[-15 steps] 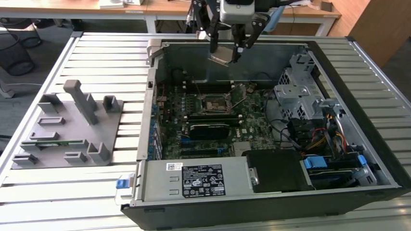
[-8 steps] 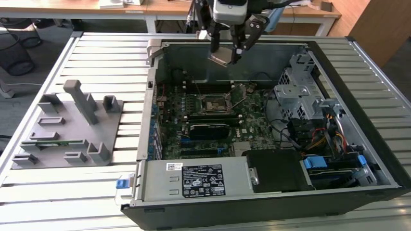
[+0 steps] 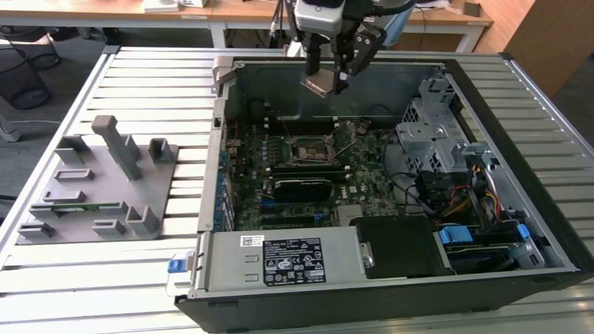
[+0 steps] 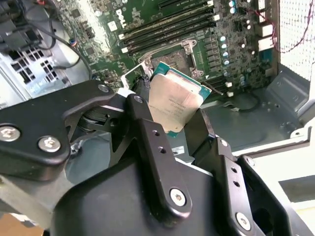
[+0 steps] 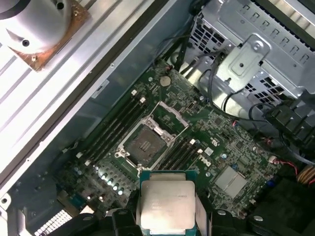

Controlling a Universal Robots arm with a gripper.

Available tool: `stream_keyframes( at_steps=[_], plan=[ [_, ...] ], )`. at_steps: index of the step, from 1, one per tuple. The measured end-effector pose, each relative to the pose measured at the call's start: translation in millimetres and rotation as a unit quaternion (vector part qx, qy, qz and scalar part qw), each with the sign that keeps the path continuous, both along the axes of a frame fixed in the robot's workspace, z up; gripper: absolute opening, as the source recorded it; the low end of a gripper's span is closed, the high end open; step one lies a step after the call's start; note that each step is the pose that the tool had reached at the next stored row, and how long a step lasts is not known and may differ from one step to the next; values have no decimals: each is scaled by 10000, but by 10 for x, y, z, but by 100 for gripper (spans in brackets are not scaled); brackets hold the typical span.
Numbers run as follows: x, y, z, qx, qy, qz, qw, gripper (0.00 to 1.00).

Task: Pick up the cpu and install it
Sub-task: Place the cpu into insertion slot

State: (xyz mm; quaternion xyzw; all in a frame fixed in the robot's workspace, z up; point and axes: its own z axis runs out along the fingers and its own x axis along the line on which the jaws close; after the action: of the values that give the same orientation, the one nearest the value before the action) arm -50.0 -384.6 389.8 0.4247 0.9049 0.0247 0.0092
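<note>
The cpu (image 4: 173, 101) is a flat square chip with a shiny silver top and a thin teal edge. My gripper (image 3: 330, 78) is shut on it and holds it in the air above the open computer case, over the socket. Both wrist views show the cpu (image 5: 166, 204) clamped between the black fingers (image 4: 147, 142). Below it on the green motherboard lies the square socket (image 5: 144, 144) with its metal frame swung open. In the exterior view the socket (image 3: 309, 151) sits roughly below the gripper.
The case (image 3: 232, 76) lies open on a slatted metal table (image 3: 139, 83). A silver drive cage (image 3: 432, 136), cables and a black part (image 3: 399, 243) fill the exterior view's right side. A grey fixture (image 3: 97, 184) with a green memory stick stands at the exterior view's left.
</note>
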Motion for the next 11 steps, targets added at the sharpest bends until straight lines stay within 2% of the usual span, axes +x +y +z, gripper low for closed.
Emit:
stream_keyframes(
  at_steps=[3,8,11],
  plan=[
    [0,0,-4,0,0,-270,9996,53],
    [0,1,-6,0,0,-614,9981,53],
    [0,1,-9,0,0,-845,9964,53]
  ],
)
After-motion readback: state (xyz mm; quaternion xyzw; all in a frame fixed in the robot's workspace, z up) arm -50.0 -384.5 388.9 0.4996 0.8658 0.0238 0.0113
